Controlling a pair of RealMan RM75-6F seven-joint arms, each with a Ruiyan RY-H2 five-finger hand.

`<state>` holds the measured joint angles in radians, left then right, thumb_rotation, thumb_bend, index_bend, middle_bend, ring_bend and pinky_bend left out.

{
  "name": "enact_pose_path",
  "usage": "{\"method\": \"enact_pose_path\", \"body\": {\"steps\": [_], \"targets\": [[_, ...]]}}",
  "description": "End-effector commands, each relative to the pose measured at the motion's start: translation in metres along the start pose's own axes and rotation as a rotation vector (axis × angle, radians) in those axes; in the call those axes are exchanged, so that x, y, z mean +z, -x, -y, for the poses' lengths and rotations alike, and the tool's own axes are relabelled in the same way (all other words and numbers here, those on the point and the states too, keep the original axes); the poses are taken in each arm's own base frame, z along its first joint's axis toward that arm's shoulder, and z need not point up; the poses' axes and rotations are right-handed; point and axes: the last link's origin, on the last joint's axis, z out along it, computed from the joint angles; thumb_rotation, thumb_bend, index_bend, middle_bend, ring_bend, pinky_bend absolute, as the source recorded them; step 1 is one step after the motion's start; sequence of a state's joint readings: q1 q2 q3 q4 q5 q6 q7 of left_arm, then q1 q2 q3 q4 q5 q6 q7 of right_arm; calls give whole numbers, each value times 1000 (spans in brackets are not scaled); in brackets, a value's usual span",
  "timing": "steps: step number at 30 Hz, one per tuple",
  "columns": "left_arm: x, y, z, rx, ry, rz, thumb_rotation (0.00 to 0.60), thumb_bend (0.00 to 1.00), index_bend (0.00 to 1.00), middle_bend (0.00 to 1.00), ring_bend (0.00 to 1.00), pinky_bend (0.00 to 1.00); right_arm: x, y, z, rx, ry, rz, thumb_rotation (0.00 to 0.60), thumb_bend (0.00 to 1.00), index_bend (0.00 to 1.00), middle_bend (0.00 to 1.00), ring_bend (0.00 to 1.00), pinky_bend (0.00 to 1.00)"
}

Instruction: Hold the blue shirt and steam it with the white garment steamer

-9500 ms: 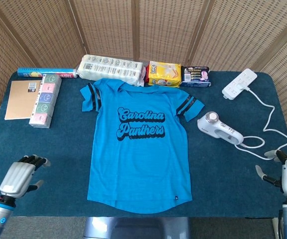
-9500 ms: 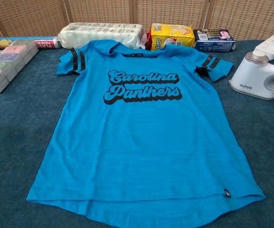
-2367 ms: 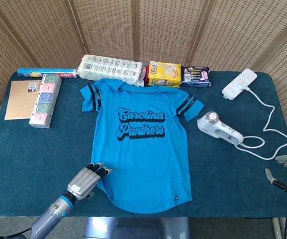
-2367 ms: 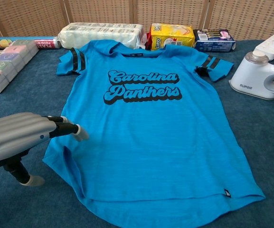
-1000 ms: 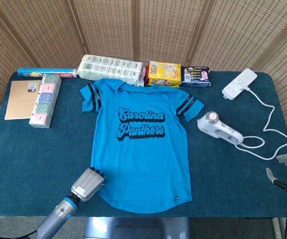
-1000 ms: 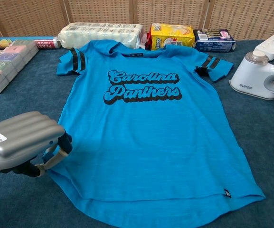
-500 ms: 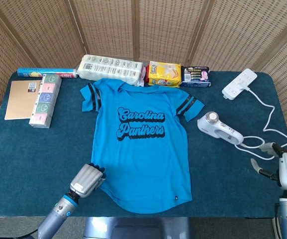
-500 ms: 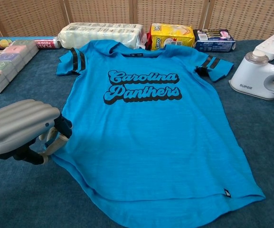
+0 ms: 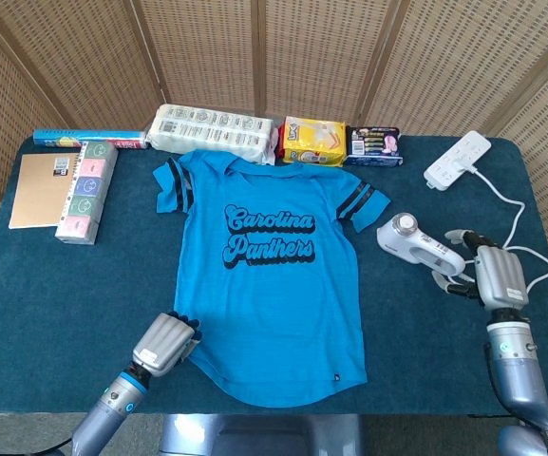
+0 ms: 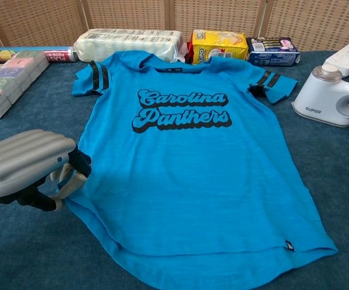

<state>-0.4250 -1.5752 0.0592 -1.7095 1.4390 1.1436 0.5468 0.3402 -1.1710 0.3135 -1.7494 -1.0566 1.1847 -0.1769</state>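
Observation:
The blue shirt (image 9: 269, 275) (image 10: 186, 163) with black "Carolina Panthers" lettering lies flat in the middle of the dark blue table. My left hand (image 9: 166, 344) (image 10: 26, 166) grips its lower left hem corner with the fingers curled in, and the hem is pulled in there. The white garment steamer (image 9: 419, 245) (image 10: 334, 96) lies on its side to the right of the shirt. My right hand (image 9: 487, 271) hovers just right of the steamer's handle end, fingers spread and holding nothing. The chest view does not show the right hand.
A white power strip (image 9: 458, 160) sits at the back right, its cord (image 9: 519, 223) looping past my right hand. Along the back edge lie a tissue pack (image 9: 215, 131), a yellow packet (image 9: 313, 141) and a dark box (image 9: 373, 145). A notebook (image 9: 44, 188) and pastel boxes (image 9: 87, 190) lie left.
My left hand came in from the front left and closed on the shirt's hem corner. My right hand moved from the front right edge up and left, close to the steamer.

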Motion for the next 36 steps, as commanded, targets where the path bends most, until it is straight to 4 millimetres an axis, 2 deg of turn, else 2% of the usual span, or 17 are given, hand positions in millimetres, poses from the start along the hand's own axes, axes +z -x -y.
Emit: {"method": "enact_pose_path", "body": {"steps": [1, 11, 26, 36], "targets": [[1, 0, 0, -1, 1, 1, 600, 440, 809, 713, 575, 512, 11, 8, 3, -32, 18, 9, 477, 289, 226, 291, 289, 339], [4, 0, -4, -5, 4, -1, 600, 439, 810, 713, 574, 506, 31, 35, 5, -139, 70, 61, 479, 290, 150, 237, 245, 312], [7, 0, -3, 5, -4, 3, 600, 439, 809, 713, 574, 502, 53, 64, 4, -184, 101, 80, 479, 289, 148, 237, 243, 309], [10, 0, -5, 3, -3, 3, 600, 438, 809, 713, 574, 501, 68, 80, 2, -288, 107, 49, 477, 290, 148, 237, 243, 298]]}}
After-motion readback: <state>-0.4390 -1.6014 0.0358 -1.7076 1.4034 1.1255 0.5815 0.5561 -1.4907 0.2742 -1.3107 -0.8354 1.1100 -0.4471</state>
